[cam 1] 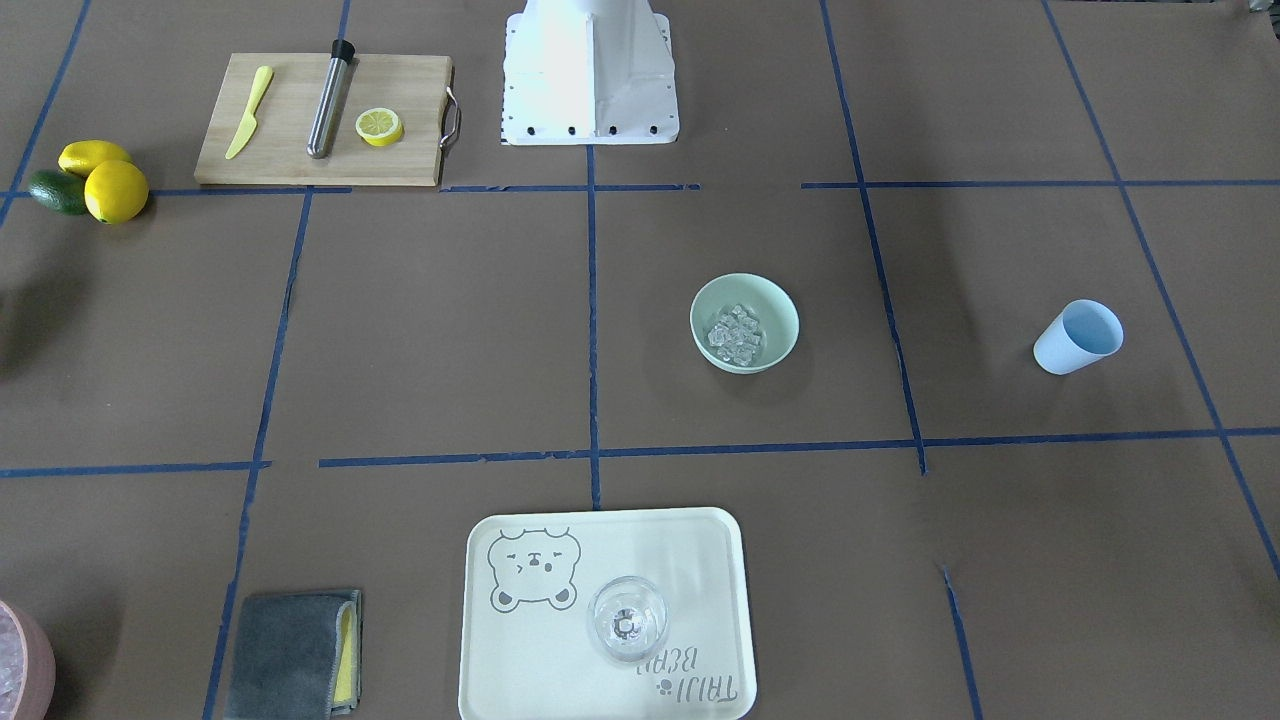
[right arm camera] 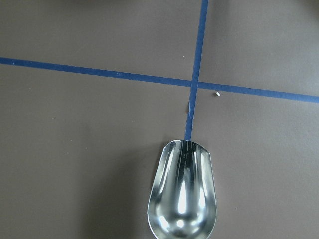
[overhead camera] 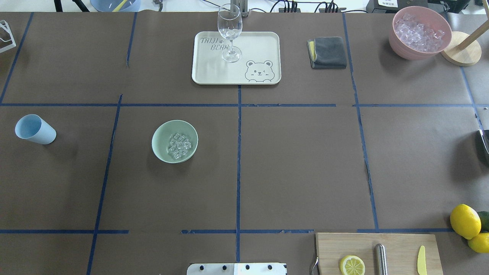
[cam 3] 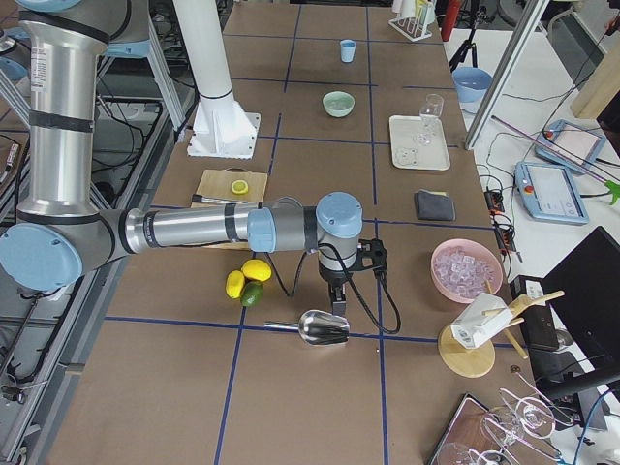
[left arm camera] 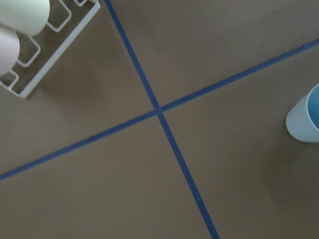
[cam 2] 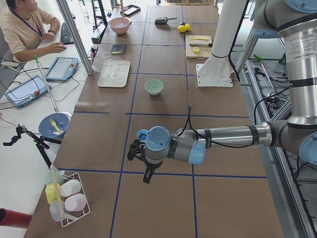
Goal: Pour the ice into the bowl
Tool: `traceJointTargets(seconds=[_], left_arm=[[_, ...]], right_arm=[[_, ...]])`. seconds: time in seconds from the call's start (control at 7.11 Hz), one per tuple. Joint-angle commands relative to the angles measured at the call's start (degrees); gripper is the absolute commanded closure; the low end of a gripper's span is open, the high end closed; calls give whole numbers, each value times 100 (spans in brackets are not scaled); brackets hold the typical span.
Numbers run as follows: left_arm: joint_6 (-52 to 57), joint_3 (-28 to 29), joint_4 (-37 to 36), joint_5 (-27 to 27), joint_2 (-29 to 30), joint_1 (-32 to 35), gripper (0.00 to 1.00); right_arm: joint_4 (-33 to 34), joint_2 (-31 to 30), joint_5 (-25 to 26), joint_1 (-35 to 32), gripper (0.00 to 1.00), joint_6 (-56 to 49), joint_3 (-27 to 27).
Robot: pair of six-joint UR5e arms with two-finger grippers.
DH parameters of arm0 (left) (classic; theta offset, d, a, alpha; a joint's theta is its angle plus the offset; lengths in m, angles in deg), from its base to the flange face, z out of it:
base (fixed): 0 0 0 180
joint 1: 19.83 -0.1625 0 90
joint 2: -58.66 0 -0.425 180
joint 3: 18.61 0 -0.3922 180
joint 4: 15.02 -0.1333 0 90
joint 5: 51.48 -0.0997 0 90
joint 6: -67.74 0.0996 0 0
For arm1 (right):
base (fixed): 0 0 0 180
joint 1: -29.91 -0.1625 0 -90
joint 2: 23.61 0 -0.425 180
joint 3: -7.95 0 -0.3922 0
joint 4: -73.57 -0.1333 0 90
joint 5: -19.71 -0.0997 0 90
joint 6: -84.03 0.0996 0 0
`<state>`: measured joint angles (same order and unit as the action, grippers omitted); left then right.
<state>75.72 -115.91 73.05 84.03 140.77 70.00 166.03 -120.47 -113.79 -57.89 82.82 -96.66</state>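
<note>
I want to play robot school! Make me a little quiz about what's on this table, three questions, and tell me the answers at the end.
1. True or false: the ice is inside the mint-green bowl.
2. What stands on the bear tray? A) the clear glass B) the blue cup C) the grey cloth
3. Fill in: the lemon half lies on the wooden ____.
Key: 1 true; 2 A; 3 cutting board.
</note>
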Motion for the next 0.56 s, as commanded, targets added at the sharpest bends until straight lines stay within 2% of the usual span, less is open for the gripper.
traceJointTargets(seconds=[0.0,0.14,0.28,0.42], left_arm=[[27,-252,-835,28,305,323,0],[45,-350,-695,229,279,516,0],[54,-360,-311,387,218,570,0],[63,-316,-81,389,183,571,0]], right_arm=[[-78,18,0,113,0,-2,-137],[-427,18,-53,305,0,129,-225],[-796,26,-314,603,0,495,-252],[-1365,96,-317,1154,0,1265,-444]])
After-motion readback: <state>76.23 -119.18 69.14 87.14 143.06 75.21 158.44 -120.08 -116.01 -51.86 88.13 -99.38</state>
